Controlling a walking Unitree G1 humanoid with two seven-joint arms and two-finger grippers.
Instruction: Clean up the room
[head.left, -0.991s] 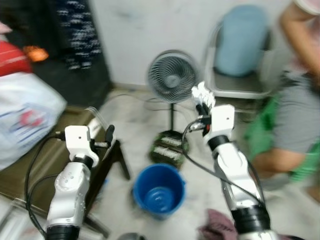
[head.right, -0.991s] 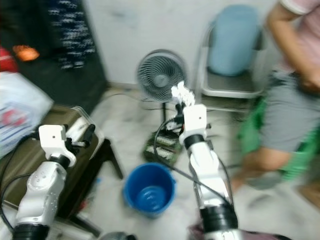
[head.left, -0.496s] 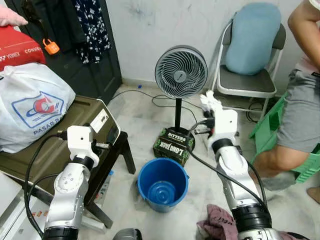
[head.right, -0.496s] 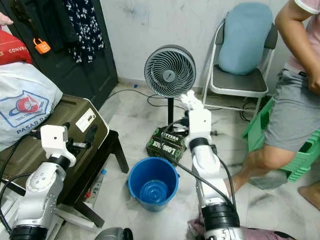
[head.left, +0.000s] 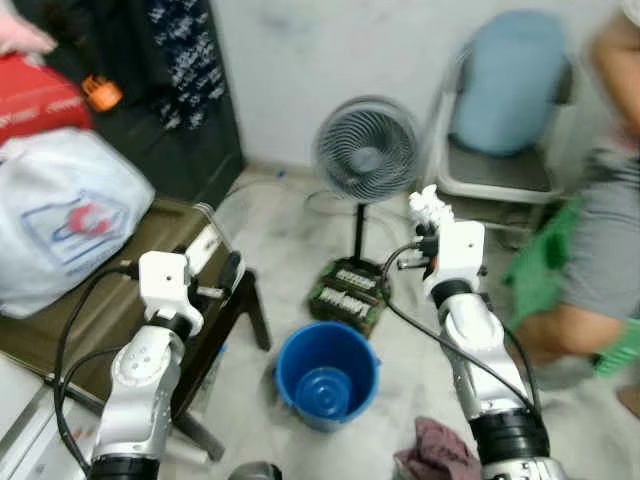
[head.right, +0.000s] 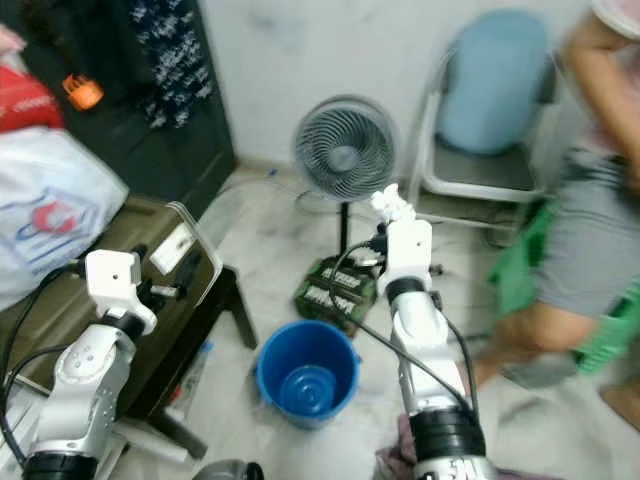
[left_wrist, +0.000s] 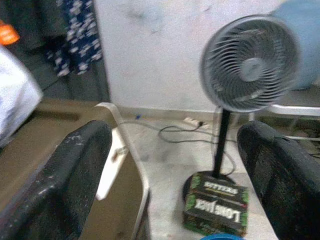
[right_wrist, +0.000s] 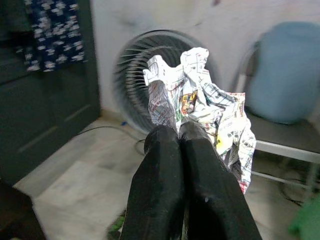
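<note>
My right gripper (right_wrist: 179, 137) is shut on a crumpled ball of printed paper (right_wrist: 200, 95). I hold it raised in front of the standing fan (head.left: 367, 155), up and to the right of the blue bucket (head.left: 326, 372). The paper (head.left: 428, 208) sticks out above the gripper's white wrist. That round bucket stands open on the pale floor between my two arms. My left gripper (left_wrist: 172, 170) is open with nothing between its black fingers (left_wrist: 65, 175), and it hovers over the edge of the olive case (head.left: 90, 310).
A green printed box (head.left: 348, 290) lies at the fan's foot. A folding chair (head.left: 505, 110) with a blue cushion stands by the wall, with a person (head.left: 600, 220) beside it. A white plastic bag (head.left: 60, 220) rests on the case. A pink cloth (head.left: 440, 462) lies by my right arm.
The whole picture has shifted a little and gone blurred, so the camera is moving. Both arms are moving, and the paper stays in the right gripper.
</note>
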